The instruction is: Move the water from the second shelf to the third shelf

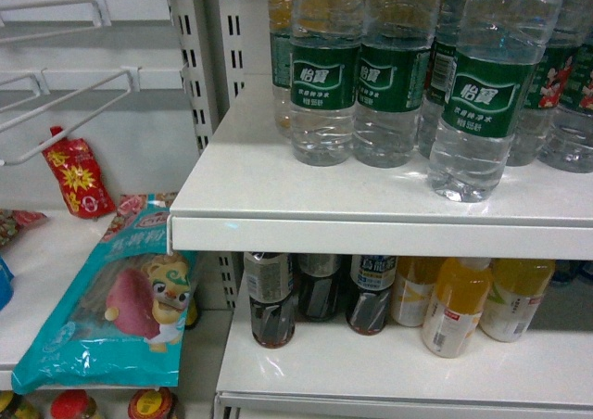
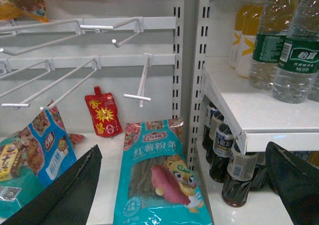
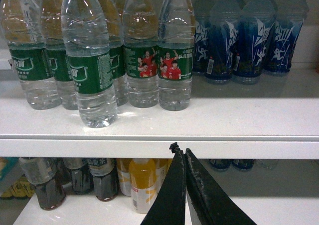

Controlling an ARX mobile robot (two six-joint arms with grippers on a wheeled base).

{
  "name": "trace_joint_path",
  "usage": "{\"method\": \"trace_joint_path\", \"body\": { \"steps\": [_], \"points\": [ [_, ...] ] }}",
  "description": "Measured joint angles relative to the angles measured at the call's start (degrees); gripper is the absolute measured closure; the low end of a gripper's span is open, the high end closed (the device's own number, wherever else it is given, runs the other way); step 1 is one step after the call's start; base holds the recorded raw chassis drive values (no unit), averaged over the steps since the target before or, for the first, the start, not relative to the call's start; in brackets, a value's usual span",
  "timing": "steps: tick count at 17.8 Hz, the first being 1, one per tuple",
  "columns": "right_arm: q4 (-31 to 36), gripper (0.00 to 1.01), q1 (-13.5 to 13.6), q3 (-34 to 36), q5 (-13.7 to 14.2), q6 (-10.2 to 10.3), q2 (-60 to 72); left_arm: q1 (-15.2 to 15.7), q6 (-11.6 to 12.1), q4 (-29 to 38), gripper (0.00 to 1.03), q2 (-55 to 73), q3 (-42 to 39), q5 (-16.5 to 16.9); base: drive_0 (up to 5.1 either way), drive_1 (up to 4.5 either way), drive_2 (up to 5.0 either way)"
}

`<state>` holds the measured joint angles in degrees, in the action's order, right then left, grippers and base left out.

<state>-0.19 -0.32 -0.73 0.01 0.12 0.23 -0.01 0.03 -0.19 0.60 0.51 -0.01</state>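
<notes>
Several water bottles with dark green labels stand on a white shelf [image 1: 278, 192]; one water bottle [image 1: 482, 95] stands nearest the front edge. The right wrist view shows that front water bottle [image 3: 89, 65] ahead of the row, on the shelf [image 3: 224, 120]. My right gripper [image 3: 182, 150] is shut with nothing in it, low in front of the shelf's edge and right of the bottles. My left gripper [image 2: 184, 145] is wide open and empty, in front of the neighbouring bay; water bottles [image 2: 299, 60] show at its upper right. Neither gripper appears in the head view.
On the shelf below [image 1: 371, 363] stand dark tea bottles [image 1: 271, 298] and orange drinks [image 1: 454, 308]. Blue bottles [image 3: 249, 36] stand right of the water. To the left are wire hooks [image 2: 55, 80], a teal snack packet [image 2: 159, 175] and a red pouch [image 2: 103, 110].
</notes>
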Motion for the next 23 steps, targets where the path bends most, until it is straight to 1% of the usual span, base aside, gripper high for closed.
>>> {"method": "trace_joint_path", "body": {
  "steps": [1, 3, 6, 8, 9, 12, 23],
  "points": [
    [-0.02, 0.99, 0.00, 0.00, 0.00, 0.00, 0.00, 0.00, 0.00, 0.00, 0.05, 0.00, 0.00, -0.02, 0.0, 0.00, 0.0],
    [0.00, 0.45, 0.00, 0.00, 0.00, 0.00, 0.00, 0.00, 0.00, 0.00, 0.05, 0.00, 0.00, 0.00, 0.0, 0.00, 0.0],
    [0.00, 0.10, 0.00, 0.00, 0.00, 0.00, 0.00, 0.00, 0.00, 0.00, 0.05, 0.00, 0.00, -0.02, 0.0, 0.00, 0.0],
    [0.00, 0.03, 0.00, 0.00, 0.00, 0.00, 0.00, 0.00, 0.00, 0.00, 0.05, 0.00, 0.00, 0.00, 0.0, 0.00, 0.0],
    [0.00, 0.01, 0.00, 0.00, 0.00, 0.02, 0.00, 0.00, 0.00, 0.00, 0.05, 0.00, 0.00, 0.00, 0.0, 0.00, 0.0],
    [0.00, 0.04, 0.00, 0.00, 0.00, 0.00, 0.00, 0.00, 0.00, 0.00, 0.05, 0.00, 0.00, 0.00, 0.0, 0.00, 0.0],
    [0.09, 0.03, 0.00, 0.00, 0.00, 0.00, 0.00, 0.00, 0.00, 0.11, 0.05, 0.00, 0.00, 0.00, 0.0, 0.00, 0.0]
  ]
}}
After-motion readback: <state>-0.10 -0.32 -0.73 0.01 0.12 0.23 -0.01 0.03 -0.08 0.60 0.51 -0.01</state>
